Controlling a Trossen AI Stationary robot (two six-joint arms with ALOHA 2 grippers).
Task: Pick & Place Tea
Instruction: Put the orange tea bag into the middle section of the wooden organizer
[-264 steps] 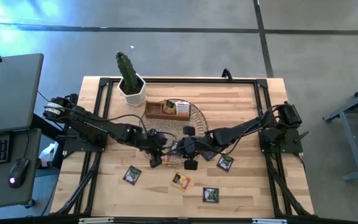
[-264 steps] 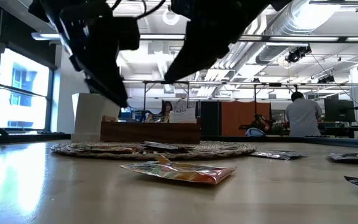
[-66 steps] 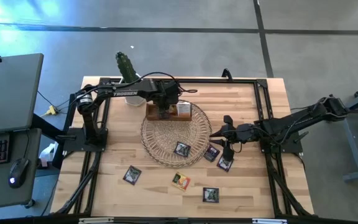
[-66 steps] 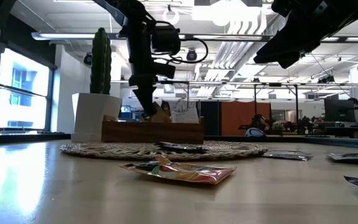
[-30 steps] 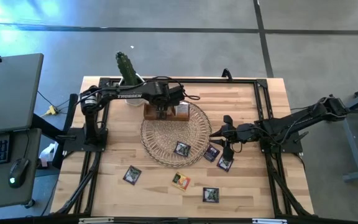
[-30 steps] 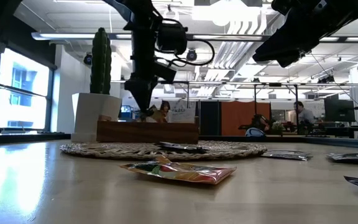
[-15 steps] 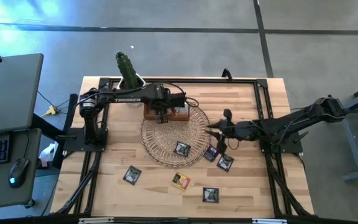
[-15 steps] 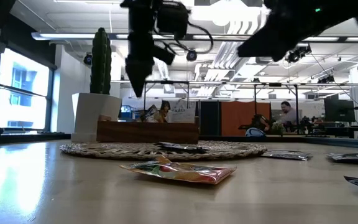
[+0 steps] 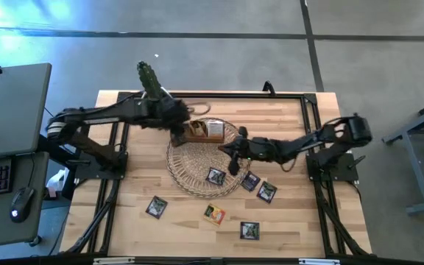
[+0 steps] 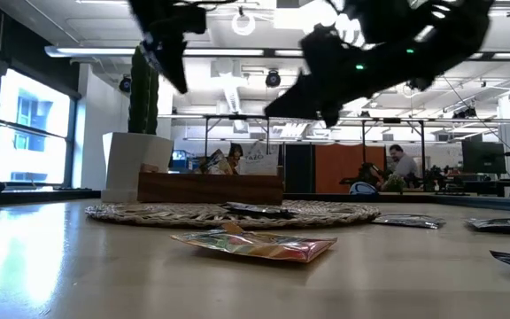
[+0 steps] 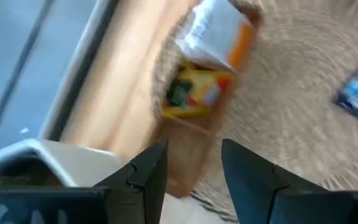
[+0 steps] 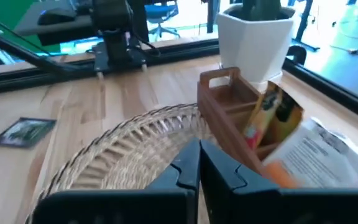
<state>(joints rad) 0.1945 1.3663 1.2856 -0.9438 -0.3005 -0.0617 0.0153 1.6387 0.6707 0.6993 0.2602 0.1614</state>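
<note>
Tea sachets lie flat on the table: a dark one [image 9: 215, 176] on the wicker mat [image 9: 190, 165], two dark ones [image 9: 250, 180] [image 9: 266, 192] beside the mat, and three near the table's near edge [image 9: 156, 207] [image 9: 213, 214] [image 9: 249, 230]. A yellow-orange sachet [image 11: 194, 93] and an orange-and-white one [image 11: 219, 31] stand on edge in the wooden box [image 9: 197, 130]. My left gripper [image 9: 177, 135] is open, raised just left of the box [image 11: 194, 168]. My right gripper [image 9: 232, 160] is shut and empty, raised over the mat's right part [image 12: 199, 165].
A cactus in a white pot [image 9: 153, 99] stands at the far left, just behind the box. The wooden box sits on the mat's far edge. In the low view, a yellow-orange sachet [image 10: 255, 244] lies nearest. People move in the room beyond the table.
My left gripper has risen out of the box and drawn back toward the table's left; the sachets stay standing in the box. My right gripper has moved toward the table's left, from beside the mat to over its right part.
</note>
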